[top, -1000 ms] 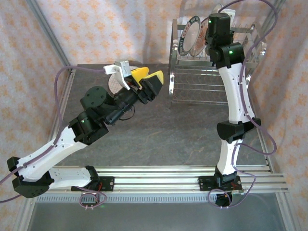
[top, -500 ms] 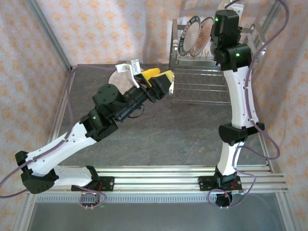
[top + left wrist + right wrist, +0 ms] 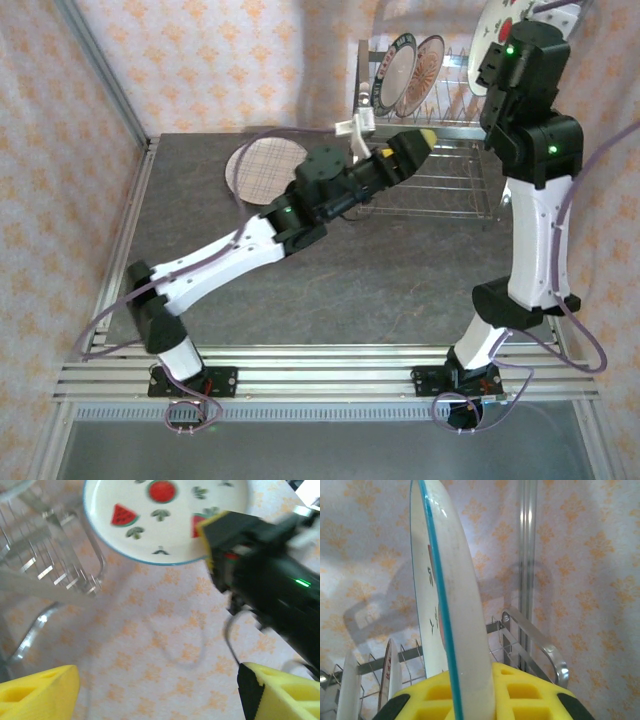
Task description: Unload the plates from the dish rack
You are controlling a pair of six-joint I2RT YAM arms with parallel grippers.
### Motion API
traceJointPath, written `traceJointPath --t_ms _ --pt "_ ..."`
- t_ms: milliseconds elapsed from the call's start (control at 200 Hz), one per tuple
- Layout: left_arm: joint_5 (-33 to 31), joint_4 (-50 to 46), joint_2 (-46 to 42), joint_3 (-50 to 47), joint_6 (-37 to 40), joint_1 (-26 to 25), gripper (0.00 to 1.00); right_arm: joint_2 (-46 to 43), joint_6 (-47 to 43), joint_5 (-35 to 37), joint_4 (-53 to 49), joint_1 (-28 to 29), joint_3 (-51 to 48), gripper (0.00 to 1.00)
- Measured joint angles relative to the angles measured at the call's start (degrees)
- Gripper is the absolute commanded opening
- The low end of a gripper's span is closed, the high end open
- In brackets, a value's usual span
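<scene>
White ceramic with a blue rim and red fruits, the fruit plate stands on edge high above the rack, because the right fingers pinch its rim tightly between them. This grip keeps it upright, so it can leave the slots without catching the wires. The left fingers are spread wide and empty, and they point up at this plate, probably to receive it. A plaid plate lies flat on the counter, and two plates wait upright in the rack.
</scene>
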Motion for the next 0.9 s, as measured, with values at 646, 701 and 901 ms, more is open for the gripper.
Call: traceJointPath --t_ms 646,701,901 --pt "7.17 -0.04 24.76 30.29 -25.18 0.00 0.68 -17.62 14.62 -7.63 -9.51 0.00 -13.84 0.00" --pt "7.37 -0.04 25.31 31.28 -25.68 0.00 0.63 -18.69 15.91 -8.68 -9.84 0.00 -15.82 0.00" --pt "8.26 -1.38 26.14 32.17 -27.17 0.00 0.41 -21.55 19.91 -10.75 -10.58 0.00 -20.28 0.00"
